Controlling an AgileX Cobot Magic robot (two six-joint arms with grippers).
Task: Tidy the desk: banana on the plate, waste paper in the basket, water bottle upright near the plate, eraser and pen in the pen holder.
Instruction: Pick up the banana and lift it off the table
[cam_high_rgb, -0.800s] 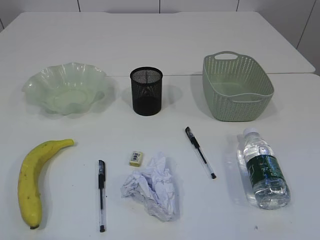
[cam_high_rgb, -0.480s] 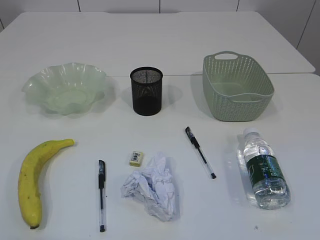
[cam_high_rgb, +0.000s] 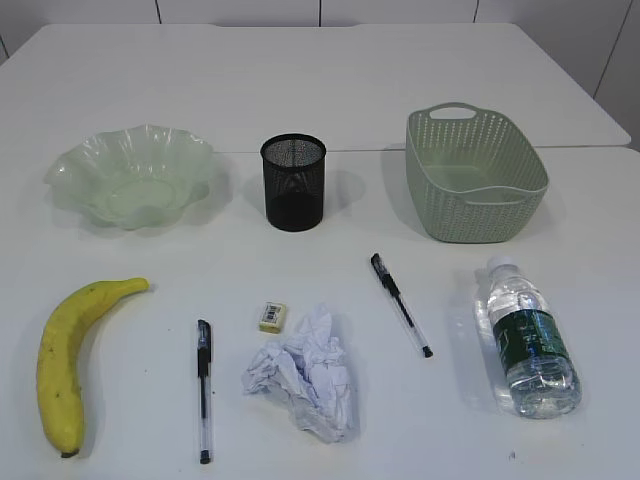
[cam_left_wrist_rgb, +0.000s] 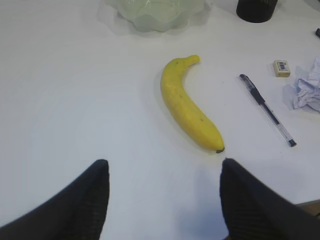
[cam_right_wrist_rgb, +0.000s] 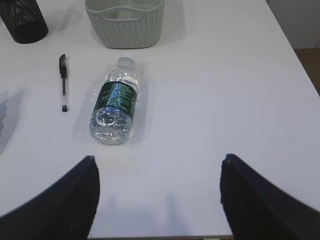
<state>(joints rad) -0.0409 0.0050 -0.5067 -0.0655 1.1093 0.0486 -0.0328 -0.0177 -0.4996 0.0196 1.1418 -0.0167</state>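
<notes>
- Nothing on the desk (cam_high_rgb: 300, 100) is sitting anywhere new since the earlier frames; every item is lying where it was.
- Nearest in the exterior view, the banana (cam_high_rgb: 62, 362) is lying at the left front, dark tip toward the camera, with nothing around it.
- Just right of it, the left pen (cam_high_rgb: 203, 389) is lying lengthwise, cap away from the camera.
- The paper (cam_high_rgb: 305, 374) is sitting crumpled at front centre, with the eraser (cam_high_rgb: 271, 316) just beyond its left edge, apart from it.
- The right pen (cam_high_rgb: 401, 304) is lying slanted between the paper and the bottle (cam_high_rgb: 526, 343), touching neither.
- The bottle is lying on its side at the right front, cap pointing toward the basket (cam_high_rgb: 475, 175).
- Farther back, the plate (cam_high_rgb: 132, 175), holder (cam_high_rgb: 293, 182) and basket are standing in a row, left to right, well apart, all empty.
- The left gripper (cam_left_wrist_rgb: 162, 190) is hanging over bare desk just short of the banana's tip, jaws spread wide, grasping nothing.
- The right gripper (cam_right_wrist_rgb: 157, 192) is hanging near the bottle's base, jaws likewise spread and empty.
- The desk is showing plain white, with a seam running behind the row and pale wall panels beyond.
</notes>
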